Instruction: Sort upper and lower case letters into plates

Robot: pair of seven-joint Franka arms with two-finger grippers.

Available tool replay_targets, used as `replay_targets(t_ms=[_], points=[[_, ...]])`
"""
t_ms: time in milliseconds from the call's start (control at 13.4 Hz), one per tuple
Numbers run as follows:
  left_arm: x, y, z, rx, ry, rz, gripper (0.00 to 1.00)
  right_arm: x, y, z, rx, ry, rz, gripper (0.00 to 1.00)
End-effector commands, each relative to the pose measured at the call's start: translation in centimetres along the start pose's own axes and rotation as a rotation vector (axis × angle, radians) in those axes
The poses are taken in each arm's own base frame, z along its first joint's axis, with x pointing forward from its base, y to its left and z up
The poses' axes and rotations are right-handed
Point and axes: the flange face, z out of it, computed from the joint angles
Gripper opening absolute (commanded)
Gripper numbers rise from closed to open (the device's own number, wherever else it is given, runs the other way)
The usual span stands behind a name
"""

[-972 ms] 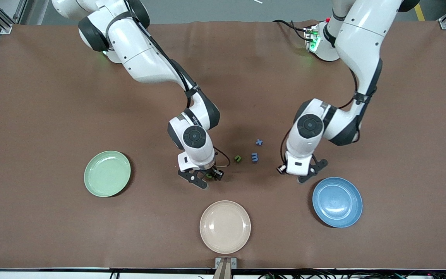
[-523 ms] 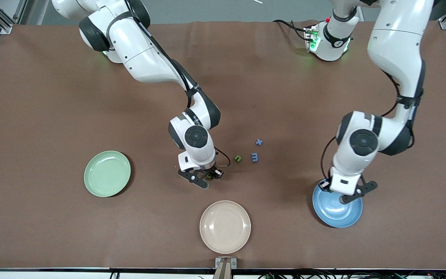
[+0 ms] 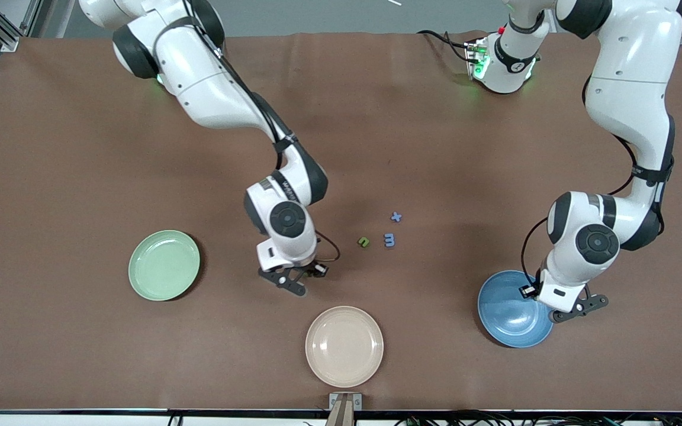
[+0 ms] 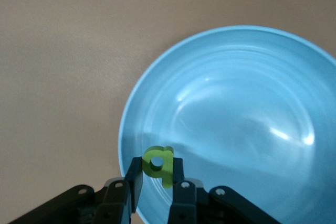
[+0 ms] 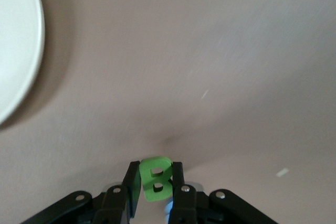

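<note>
My left gripper (image 3: 572, 309) is shut on a light green lower case letter with a round hole (image 4: 158, 163). It holds the letter over the rim of the blue plate (image 3: 507, 313), at the side toward the left arm's end. The plate takes up much of the left wrist view (image 4: 236, 124) and has nothing in it. My right gripper (image 3: 293, 283) is shut on a green capital B (image 5: 156, 178). It hangs above bare table between the mint green plate (image 3: 164, 265) and the loose letters. A green letter (image 3: 364, 241), a blue m (image 3: 389, 239) and a blue x (image 3: 396, 217) lie mid-table.
A beige plate (image 3: 344, 346) sits nearest the front camera, empty. A pale plate rim (image 5: 16, 51) shows at the edge of the right wrist view. A brown mat (image 3: 80, 148) covers the table.
My left arm has swung from beside the loose letters to over the blue plate's rim, carrying its letter. My right gripper has shifted a little toward the green plate, holding the B.
</note>
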Motion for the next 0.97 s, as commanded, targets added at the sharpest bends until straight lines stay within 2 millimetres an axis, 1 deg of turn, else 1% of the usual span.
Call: replay_targets(t_ms=[0,75,224,299,374,449,523,598,673,748,822,897], points=[[1.1,0.4,-0.7,-0.010,0.020,0.005,0.88,4.2,6.3,-4.0,-0.029,-0.063,-0.103,0.00],[1.1,0.7,-1.2,-0.015,0.026,0.004,0.99,5.4,9.3,-4.5,-0.038,-0.079,-0.140,0.00],[0.7,2.1,-2.3,-0.036,0.029,-0.018,0.99,7.3,16.2,-4.7,-0.042,-0.101,-0.222,0.00],[0.0,3.4,-3.0,-0.053,0.015,-0.035,0.99,8.1,19.8,-4.5,-0.033,-0.100,-0.262,0.00],[-0.8,5.0,-4.1,-0.068,0.002,-0.047,0.99,8.6,23.3,-3.8,-0.027,-0.100,-0.307,0.00],[-1.5,6.0,-4.9,-0.070,-0.022,-0.060,0.99,9.0,26.2,-3.0,-0.025,-0.105,-0.335,0.00],[-2.2,7.4,-6.0,-0.080,-0.035,-0.051,0.99,8.7,28.0,-2.2,-0.024,-0.107,-0.354,0.00],[-3.2,8.7,-6.8,-0.084,-0.056,-0.033,0.99,8.3,29.3,-1.2,-0.021,-0.100,-0.360,0.00],[-4.0,9.8,-7.5,-0.086,-0.075,-0.015,0.99,8.0,30.3,-0.2,-0.020,-0.096,-0.366,0.00],[-5.0,10.9,-7.7,-0.091,-0.102,0.004,0.99,7.6,31.1,0.9,-0.017,-0.085,-0.365,0.01],[-6.5,12.5,-7.9,-0.097,-0.129,0.012,0.99,7.2,31.4,1.7,-0.014,-0.075,-0.363,0.02],[-8.2,14.3,-7.8,-0.102,-0.151,0.004,0.99,7.1,31.7,2.1,-0.015,-0.076,-0.362,0.21]])
